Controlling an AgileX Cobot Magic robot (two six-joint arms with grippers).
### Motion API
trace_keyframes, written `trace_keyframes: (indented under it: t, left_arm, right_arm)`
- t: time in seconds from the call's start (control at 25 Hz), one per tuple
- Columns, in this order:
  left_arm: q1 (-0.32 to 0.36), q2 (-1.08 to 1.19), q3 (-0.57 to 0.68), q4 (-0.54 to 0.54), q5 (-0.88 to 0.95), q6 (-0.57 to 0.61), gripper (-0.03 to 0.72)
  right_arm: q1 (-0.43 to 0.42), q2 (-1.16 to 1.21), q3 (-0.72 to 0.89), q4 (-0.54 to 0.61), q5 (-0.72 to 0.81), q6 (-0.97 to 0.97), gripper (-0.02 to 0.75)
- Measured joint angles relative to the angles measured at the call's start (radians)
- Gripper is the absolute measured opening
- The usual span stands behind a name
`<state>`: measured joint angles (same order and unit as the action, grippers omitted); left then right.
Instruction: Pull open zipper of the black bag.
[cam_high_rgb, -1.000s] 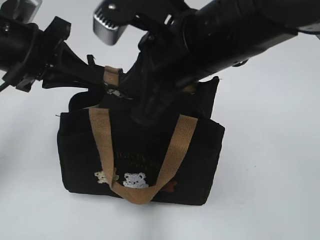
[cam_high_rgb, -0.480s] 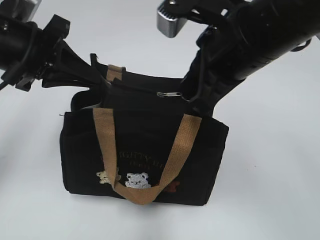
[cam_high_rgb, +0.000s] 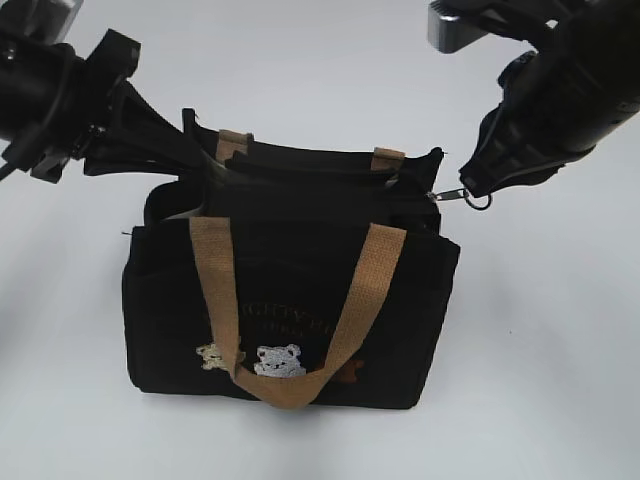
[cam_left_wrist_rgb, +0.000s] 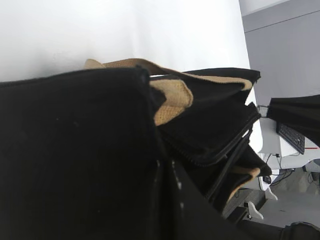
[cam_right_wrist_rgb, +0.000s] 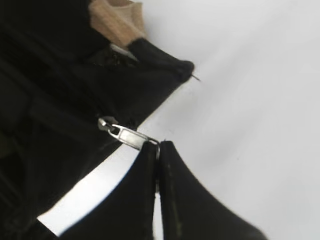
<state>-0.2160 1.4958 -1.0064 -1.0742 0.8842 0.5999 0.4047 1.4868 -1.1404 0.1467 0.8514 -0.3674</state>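
Note:
The black bag (cam_high_rgb: 290, 290) stands upright on the white table, its bears facing the exterior camera. My left gripper (cam_high_rgb: 203, 160) is shut on the fabric at the bag's upper left end; in the left wrist view its dark fingers (cam_left_wrist_rgb: 167, 172) are pressed into the bag (cam_left_wrist_rgb: 75, 150). My right gripper (cam_high_rgb: 472, 188) sits just past the bag's upper right corner, shut on the ring of the zipper's silver pull (cam_high_rgb: 450, 195). The right wrist view shows the fingertips (cam_right_wrist_rgb: 158, 147) pinching that pull (cam_right_wrist_rgb: 127, 135). The zipper line (cam_left_wrist_rgb: 215, 159) lies closed along the top.
Tan webbing handles (cam_high_rgb: 370, 290) hang down the bag's front, and a second pair (cam_high_rgb: 232, 143) shows at the back. White table (cam_high_rgb: 560, 350) surrounds the bag. A desk with a keyboard (cam_left_wrist_rgb: 292, 137) stands beyond the table edge.
My right gripper has travelled rightward along the bag's top, from left of its middle to past the right corner, taking the silver pull with it. The left gripper has stayed put.

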Motion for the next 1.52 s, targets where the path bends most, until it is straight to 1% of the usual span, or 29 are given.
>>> trace_keyframes:
  t: [0.28,0.44,0.48,0.52,0.56,0.64,0.68,0.72,0.76,0.8,0.84,0.92,1.08,1.16,1.28,1.4,1.52]
  left_arm:
    - [0.000,0.000,0.000,0.000,0.000,0.000,-0.009]
    - [0.000,0.000,0.000,0.000,0.000,0.000,-0.009]
    - [0.000,0.000,0.000,0.001,0.000,0.000,-0.008]
    - [0.000,-0.002,0.000,0.001,0.001,0.000,-0.001]
    - [0.000,-0.003,0.000,0.002,0.003,0.000,0.011]
    - [0.000,-0.026,0.000,0.001,0.007,0.000,0.072]
    - [0.000,-0.047,0.000,0.009,0.023,0.000,0.112]
    - [0.000,-0.068,0.000,0.024,0.023,0.000,0.169]
    - [0.000,-0.097,0.000,0.052,0.023,0.000,0.232]
    - [-0.001,-0.130,0.000,0.091,0.025,0.000,0.295]
    - [-0.001,-0.159,0.000,0.134,0.033,-0.005,0.337]
    - [-0.001,-0.236,0.000,0.224,0.059,-0.039,0.389]
    - [-0.005,-0.422,0.015,0.449,0.140,-0.175,0.414]
    - [-0.005,-0.531,0.048,0.565,0.191,-0.265,0.416]
    - [-0.005,-0.752,0.134,0.739,0.248,-0.367,0.417]
    - [-0.005,-0.975,0.232,0.827,0.269,-0.401,0.419]
    - [-0.005,-1.185,0.324,0.851,0.293,-0.406,0.419]
  right_arm:
    - [-0.070,0.000,0.000,-0.007,0.071,0.063,-0.001]
    - [-0.078,0.000,0.000,-0.006,0.091,0.086,0.000]
    - [-0.078,0.000,0.000,0.000,0.097,0.094,0.010]
    - [-0.078,0.000,0.000,0.005,0.107,0.103,0.032]
    - [-0.078,0.000,0.000,0.007,0.124,0.111,0.076]
    - [-0.079,-0.001,0.000,0.008,0.168,0.118,0.205]
    - [-0.079,-0.005,0.000,0.009,0.194,0.123,0.292]
    - [-0.079,-0.010,0.000,0.009,0.218,0.130,0.379]
    - [-0.079,-0.020,0.000,0.009,0.241,0.138,0.455]
    - [-0.079,-0.036,0.002,0.009,0.256,0.148,0.503]
    - [-0.079,-0.056,0.007,0.009,0.268,0.158,0.537]
    - [-0.079,-0.120,0.039,0.011,0.275,0.173,0.557]
    - [-0.079,-0.288,0.164,0.013,0.290,0.193,0.561]
    - [-0.079,-0.389,0.238,0.015,0.297,0.195,0.561]
    - [-0.079,-0.564,0.343,0.018,0.297,0.197,0.561]
    - [-0.079,-0.770,0.425,0.019,0.305,0.197,0.561]
    - [-0.080,-0.957,0.486,0.019,0.313,0.197,0.561]
